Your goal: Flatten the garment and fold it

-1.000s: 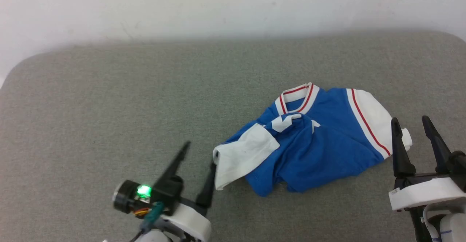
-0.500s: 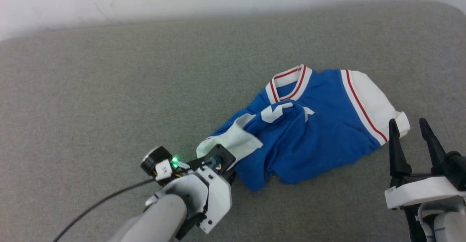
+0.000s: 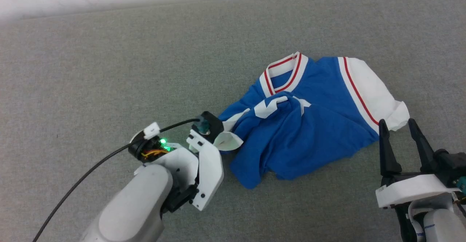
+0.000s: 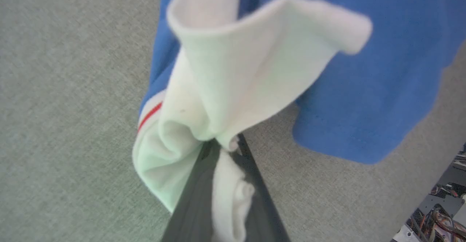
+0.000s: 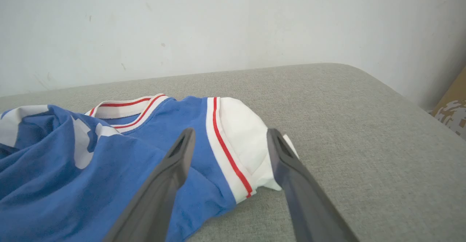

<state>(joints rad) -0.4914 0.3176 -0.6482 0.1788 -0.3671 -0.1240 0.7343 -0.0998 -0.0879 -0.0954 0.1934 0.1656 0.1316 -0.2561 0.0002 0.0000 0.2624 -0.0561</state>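
The garment (image 3: pixel 320 125), a blue T-shirt with white sleeves and a red-and-white striped collar (image 3: pixel 282 72), lies crumpled on the grey padded surface, right of centre. My left gripper (image 3: pixel 222 140) points down at its near-left end and is shut on the white sleeve (image 4: pixel 247 71), whose cloth bunches between the dark fingers (image 4: pixel 196 198). My right gripper (image 3: pixel 398 129) stands open just in front of the other white sleeve (image 5: pixel 247 140), apart from it, with nothing between its fingers (image 5: pixel 167 183).
The grey padded surface (image 3: pixel 109 71) stretches wide to the left and back, ending at a white wall (image 5: pixel 145 23). A black cable (image 3: pixel 91 169) trails from my left wrist. Beyond the surface's rounded right edge shows a brown cardboard piece (image 5: pixel 451 107).
My left arm has swung in over the garment's left sleeve, turned its fingers down and shut on it, pulling the sleeve into a bunch. The head camera has tilted. The right gripper has stayed open.
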